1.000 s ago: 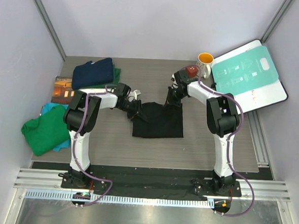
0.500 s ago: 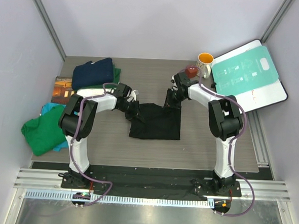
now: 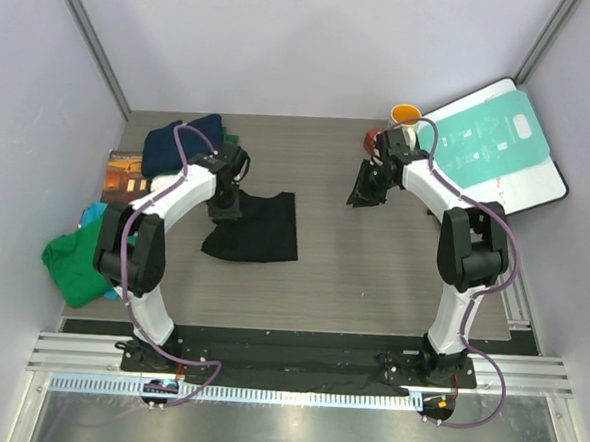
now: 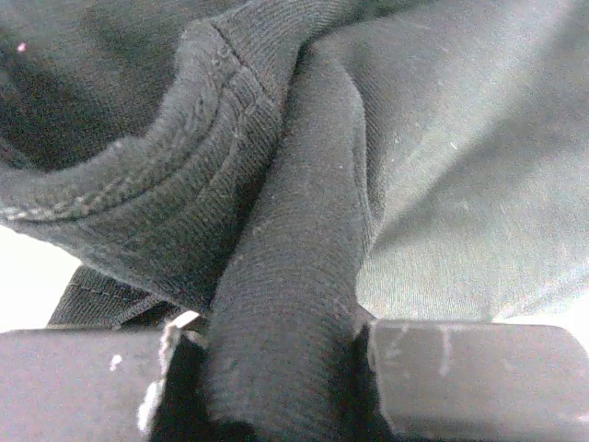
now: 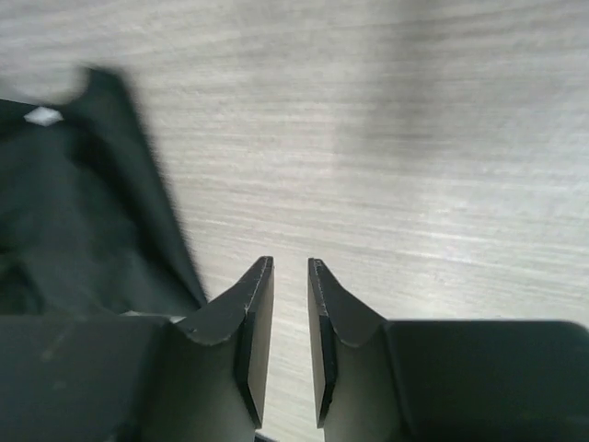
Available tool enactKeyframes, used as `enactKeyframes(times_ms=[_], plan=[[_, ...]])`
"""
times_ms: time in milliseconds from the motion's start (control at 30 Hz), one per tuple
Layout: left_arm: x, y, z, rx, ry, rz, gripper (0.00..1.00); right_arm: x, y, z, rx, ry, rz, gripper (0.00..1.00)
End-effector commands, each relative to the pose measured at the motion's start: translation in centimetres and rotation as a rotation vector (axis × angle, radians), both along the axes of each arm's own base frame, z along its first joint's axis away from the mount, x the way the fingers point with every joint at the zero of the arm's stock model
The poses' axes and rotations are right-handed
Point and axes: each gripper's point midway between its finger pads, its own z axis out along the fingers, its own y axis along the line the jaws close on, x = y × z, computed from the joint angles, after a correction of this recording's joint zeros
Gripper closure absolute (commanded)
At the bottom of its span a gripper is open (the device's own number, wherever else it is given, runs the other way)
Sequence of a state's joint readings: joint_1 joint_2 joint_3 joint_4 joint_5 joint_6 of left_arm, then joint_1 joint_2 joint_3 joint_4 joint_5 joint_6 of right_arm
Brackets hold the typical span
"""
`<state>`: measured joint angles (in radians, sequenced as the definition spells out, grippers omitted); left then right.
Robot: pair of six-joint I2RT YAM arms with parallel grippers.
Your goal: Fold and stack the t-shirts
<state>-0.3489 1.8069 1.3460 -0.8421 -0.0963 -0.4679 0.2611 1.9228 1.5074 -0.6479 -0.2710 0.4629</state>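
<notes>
Now: the grey wood-grain table carries the black t-shirt, a soft, roughly rectangular fold left of centre. The left gripper pinches a ribbed-knit roll by its stitched collar. The right gripper hangs over bare tabletop, jaws narrowly parted and empty.

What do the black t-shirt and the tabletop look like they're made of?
The black t-shirt looks like soft, matte knit jersey, probably cotton: fine ribbing, a stitched collar band, loose folds. The tabletop looks like smooth grey wood-grain laminate, judging by its straight streaks and faint sheen, though it could be real wood.
</notes>
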Motion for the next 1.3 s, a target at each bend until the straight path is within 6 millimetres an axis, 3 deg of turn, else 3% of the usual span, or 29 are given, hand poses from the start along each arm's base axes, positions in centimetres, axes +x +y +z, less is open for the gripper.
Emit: enactKeyframes(times_ms=[0, 267, 400, 667, 967, 1267], plan=[[-1.6, 5.5, 4.6, 0.216, -0.080, 0.092, 1.00, -1.0, 0.2, -0.5, -0.017, 0.032, 0.009, 0.74], [-4.4, 8.7, 10.3, 0.261, -0.168, 0.158, 1.00, -1.7, 0.2, -3.4, -0.030, 0.105, 0.019, 0.76], [-5.8, 12.1, 12.4, 0.351, -0.159, 0.241, 1.00, -2.1, 0.7, -4.4, -0.007, 0.138, 0.025, 0.77], [-6.3, 18.3, 16.0, 0.488, -0.190, 0.388, 1.00, -1.8, 1.6, -5.2, 0.023, 0.161, 0.045, 0.77], [-7.0, 21.1, 18.7, 0.573, -0.202, 0.507, 1.00, -2.6, 1.8, -6.6, 0.028, 0.202, 0.055, 0.77], [-9.5, 24.2, 20.4, 0.647, -0.167, 0.629, 1.00, -2.9, 2.1, -6.8, 0.048, 0.216, 0.058, 0.78]])
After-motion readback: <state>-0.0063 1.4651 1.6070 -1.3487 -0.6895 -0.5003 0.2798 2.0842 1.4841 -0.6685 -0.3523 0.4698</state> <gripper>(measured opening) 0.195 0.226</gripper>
